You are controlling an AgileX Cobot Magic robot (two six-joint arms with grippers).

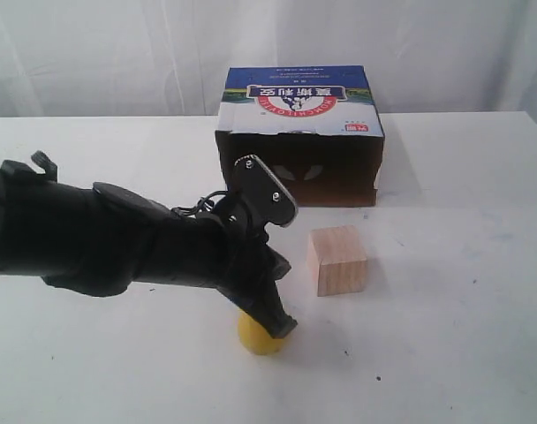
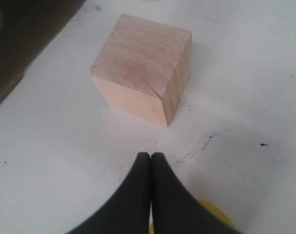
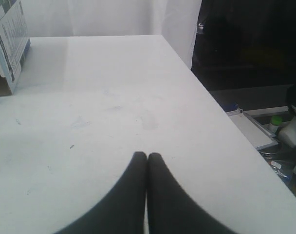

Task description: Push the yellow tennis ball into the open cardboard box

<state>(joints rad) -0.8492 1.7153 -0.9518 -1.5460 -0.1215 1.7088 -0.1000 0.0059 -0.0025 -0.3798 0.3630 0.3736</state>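
Exterior view first: the small yellow fuzzy tennis ball [image 1: 253,340] sits out on the bare white table [image 1: 463,344], well short of the large open cardboard box with the blue-and-white printed top [image 1: 299,132], so by my reckoning the push itself is not yet done and nearly the whole run to the box is left. The dark mouth of the box faces the ball across the table, nothing inside it that I can make out. The black left claw [image 1: 283,326] is right down on the ball, its tip at the ball's upper right edge and seemingly touching, though contact is hard to confirm. Over to the left wrist view: the left claw [image 2: 150,157] has its fingers pressed together with nothing between them, and just a sliver of the yellow ball [image 2: 217,214] peeks out from under them, set to one side, not centred. Ahead of the tip stands the light wooden cube [image 2: 143,68], close to the line toward the box [image 2: 11,44], a likely obstacle. The right claw [image 3: 147,157] is also closed up empty, well away, with only a corner of the box [image 3: 9,44] in its sight.
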